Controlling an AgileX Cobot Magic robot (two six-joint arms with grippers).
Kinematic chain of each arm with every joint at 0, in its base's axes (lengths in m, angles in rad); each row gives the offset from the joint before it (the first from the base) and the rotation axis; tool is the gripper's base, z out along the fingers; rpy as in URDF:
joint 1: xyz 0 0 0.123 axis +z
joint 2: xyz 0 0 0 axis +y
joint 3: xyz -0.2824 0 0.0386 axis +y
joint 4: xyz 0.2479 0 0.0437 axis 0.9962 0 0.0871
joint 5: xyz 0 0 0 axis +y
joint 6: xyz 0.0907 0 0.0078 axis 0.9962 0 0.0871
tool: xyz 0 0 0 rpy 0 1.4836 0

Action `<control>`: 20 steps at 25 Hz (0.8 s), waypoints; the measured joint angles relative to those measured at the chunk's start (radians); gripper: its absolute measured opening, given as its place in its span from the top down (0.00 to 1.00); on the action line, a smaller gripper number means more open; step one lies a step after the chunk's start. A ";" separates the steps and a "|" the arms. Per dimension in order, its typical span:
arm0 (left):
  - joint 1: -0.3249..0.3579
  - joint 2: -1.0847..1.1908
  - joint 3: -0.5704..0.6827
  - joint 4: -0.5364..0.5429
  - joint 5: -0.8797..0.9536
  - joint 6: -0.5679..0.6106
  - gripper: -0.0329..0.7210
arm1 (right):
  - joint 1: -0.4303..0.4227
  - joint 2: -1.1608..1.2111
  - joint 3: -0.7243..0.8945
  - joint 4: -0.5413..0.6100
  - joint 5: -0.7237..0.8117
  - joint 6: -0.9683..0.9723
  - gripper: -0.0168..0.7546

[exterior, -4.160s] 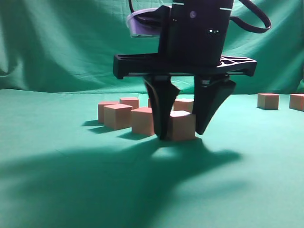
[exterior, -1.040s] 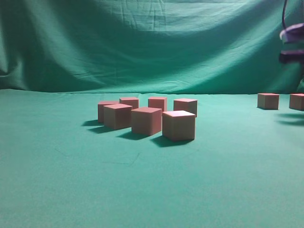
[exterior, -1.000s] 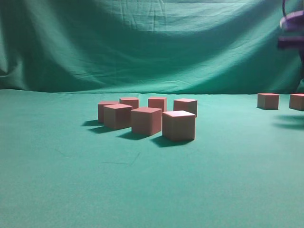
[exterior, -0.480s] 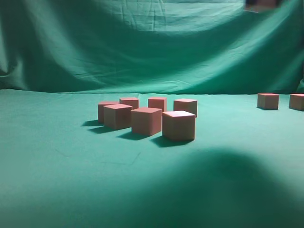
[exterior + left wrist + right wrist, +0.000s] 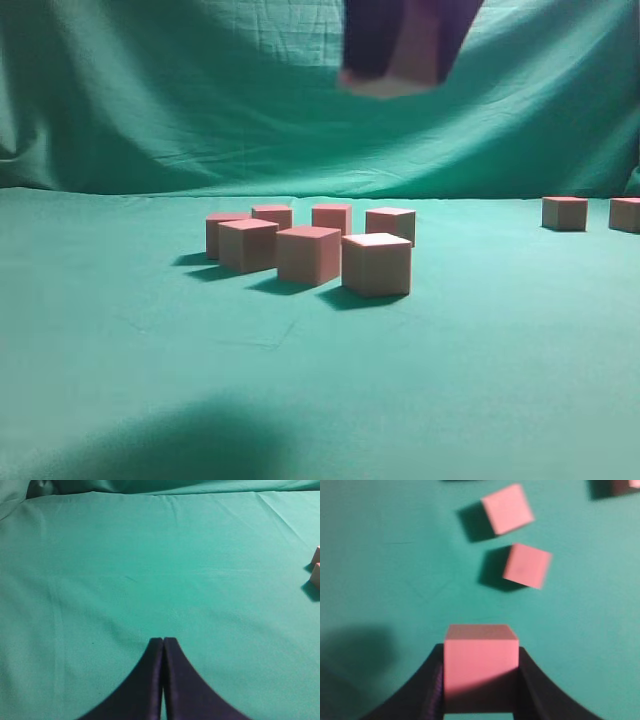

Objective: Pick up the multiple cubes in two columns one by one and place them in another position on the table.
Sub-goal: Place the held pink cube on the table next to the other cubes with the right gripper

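Note:
Several salmon cubes stand in two short columns at the middle of the teal table. High above them, blurred at the top edge of the exterior view, my right gripper is shut on one cube. The right wrist view shows this held cube squeezed between the black fingers of my right gripper. Two cubes lie on the cloth below it. My left gripper is shut and empty, low over bare cloth.
Two more cubes sit apart at the far right of the table. Two cube edges peek in at the right border of the left wrist view. A draped green backdrop closes the rear.
My right gripper has swept from the upper right edge to the top middle, carrying a cube. Its shadow on the cloth has slid to the lower left. The table cubes have not moved.

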 joint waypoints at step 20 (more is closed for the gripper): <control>0.000 0.000 0.000 0.000 0.000 0.000 0.96 | 0.082 0.100 0.248 -0.169 -0.352 -0.091 0.64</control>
